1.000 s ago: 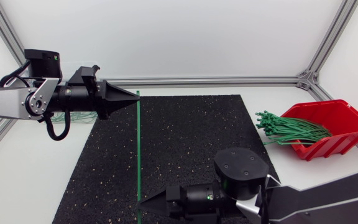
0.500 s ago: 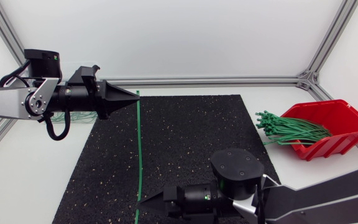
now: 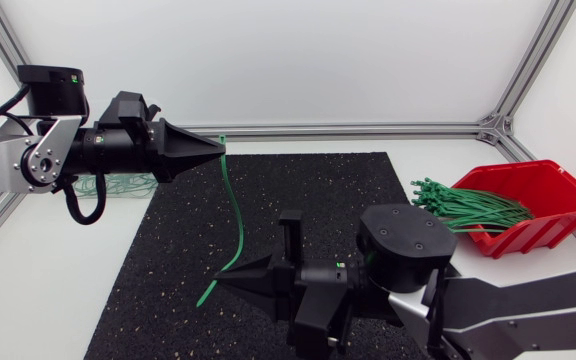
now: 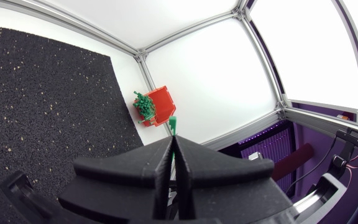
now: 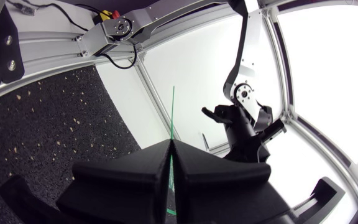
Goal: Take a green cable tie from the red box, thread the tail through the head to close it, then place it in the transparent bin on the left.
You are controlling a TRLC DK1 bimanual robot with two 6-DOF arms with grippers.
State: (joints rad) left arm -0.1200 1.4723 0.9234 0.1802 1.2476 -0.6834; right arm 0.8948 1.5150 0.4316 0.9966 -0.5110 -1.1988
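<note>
Jaws on green tie (image 3: 236, 207); black mat (image 3: 318, 190)

Left arm comes in over the table's left edge, held level. Its gripper (image 3: 218, 150) points right, fingers pinched on the green cable tie (image 3: 236, 215). Right arm enters from the near right corner. Its gripper (image 3: 222, 283) points left, fingers pinched on the same tie.
</note>
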